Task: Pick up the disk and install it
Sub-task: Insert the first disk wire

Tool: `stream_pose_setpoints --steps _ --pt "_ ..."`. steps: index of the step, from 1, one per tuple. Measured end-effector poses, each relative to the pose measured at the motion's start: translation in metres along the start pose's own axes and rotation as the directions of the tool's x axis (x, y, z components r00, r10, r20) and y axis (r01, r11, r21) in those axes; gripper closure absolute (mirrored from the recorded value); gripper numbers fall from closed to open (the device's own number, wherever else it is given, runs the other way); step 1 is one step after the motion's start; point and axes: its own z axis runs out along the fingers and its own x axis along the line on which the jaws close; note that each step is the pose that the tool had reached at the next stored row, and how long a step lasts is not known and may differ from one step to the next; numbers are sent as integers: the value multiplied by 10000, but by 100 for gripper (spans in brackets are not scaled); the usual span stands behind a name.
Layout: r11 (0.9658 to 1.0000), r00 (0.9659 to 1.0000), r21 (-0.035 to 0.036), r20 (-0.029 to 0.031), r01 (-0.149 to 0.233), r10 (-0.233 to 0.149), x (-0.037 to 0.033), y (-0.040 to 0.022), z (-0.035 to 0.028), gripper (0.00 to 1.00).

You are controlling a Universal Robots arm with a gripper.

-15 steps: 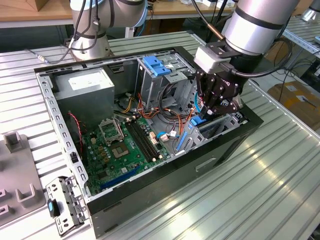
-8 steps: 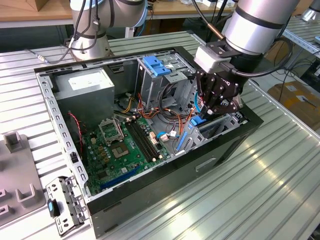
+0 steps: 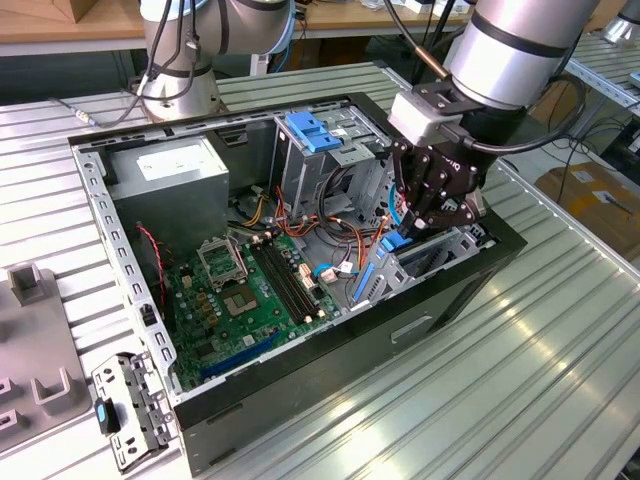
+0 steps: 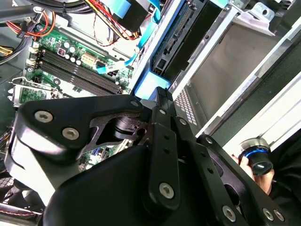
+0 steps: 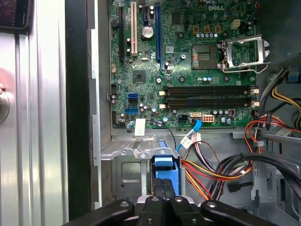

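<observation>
The disk [image 3: 392,250] is a dark drive with bright blue rails. It stands on edge, tilted, in the metal bay at the end of the open computer case [image 3: 330,345] on the exterior view's right. In the second wrist view the disk [image 4: 181,35] reaches into the bay beside the motherboard. My gripper [image 3: 408,232] hangs over that bay, shut on the blue end of the disk. In both wrist views the fingertips [image 4: 162,101] meet on the disk's blue tab [image 5: 165,165], with my gripper [image 5: 165,182] just behind it.
Inside the case lie the green motherboard [image 3: 240,290], a grey power supply [image 3: 165,180], a tall grey cage with a light blue handle [image 3: 312,130] and bundles of cables [image 5: 225,169]. A perforated bracket with a blue clip [image 3: 125,410] lies outside the case on the slatted table.
</observation>
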Motion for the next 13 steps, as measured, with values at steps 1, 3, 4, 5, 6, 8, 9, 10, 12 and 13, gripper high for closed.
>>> stream_pose_setpoints --steps 1,3,4,5,6,8,9,10,12,13 --pt "10000 10000 0 0 0 0 0 0 0 89" --pt "10000 10000 1 -15 0 0 -2 -58 -2 89" --pt "10000 10000 1 -21 -1 1 -3 -89 -2 89" --pt "10000 10000 1 -26 -1 1 -4 -112 -2 89" --pt "10000 10000 1 -32 -1 1 -5 -134 -2 89" --pt "10000 10000 2 -46 -1 1 -7 -180 -3 89" --pt "10000 10000 2 -55 -1 1 -8 -198 -3 89" --pt "10000 10000 2 -62 -1 1 -9 -212 -4 89" --pt "10000 10000 3 -68 46 -46 -7 -221 -23 89" --pt "10000 9999 -1 -64 98 -98 -5 -220 -118 89"
